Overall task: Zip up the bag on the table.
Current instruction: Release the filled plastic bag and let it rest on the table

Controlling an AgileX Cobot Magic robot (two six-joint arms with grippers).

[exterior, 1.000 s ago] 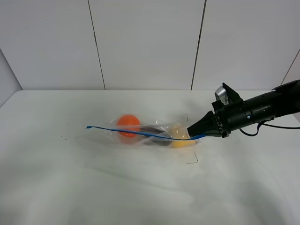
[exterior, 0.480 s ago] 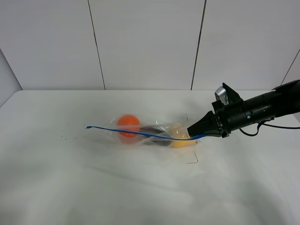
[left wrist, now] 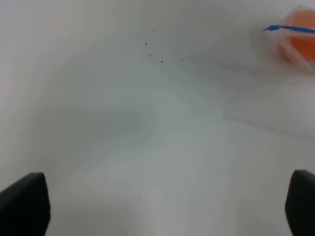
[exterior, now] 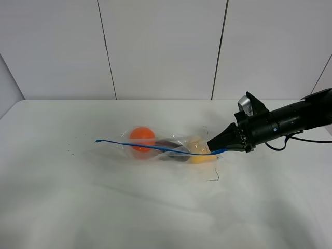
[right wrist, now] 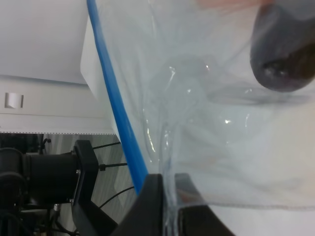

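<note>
The bag (exterior: pixel 171 145) lies on the table (exterior: pixel 104 207), just right of its middle. It is clear and crinkly, with a blue zipper strip (exterior: pixel 155 147) along its near edge. An orange fruit (exterior: pixel 142 137), a dark purple fruit (exterior: pixel 167 142) and a yellow fruit (exterior: pixel 199 155) show through it. My right gripper (exterior: pixel 217 146) is shut on the bag's right end at the strip. The right wrist view shows its fingers (right wrist: pixel 152 206) clamped on the plastic beside the strip (right wrist: pixel 118 108). My left gripper (left wrist: pixel 157 204) is open and empty above bare table; the bag's left tip (left wrist: pixel 275 28) lies far from it.
Tiny dark specks (exterior: pixel 70 149) dot the table left of the bag. A small dark bent mark (exterior: pixel 215 176) lies just in front of the bag's right end. The table's far edge (exterior: pixel 129 100) meets a white panelled wall. The left arm is out of the exterior view.
</note>
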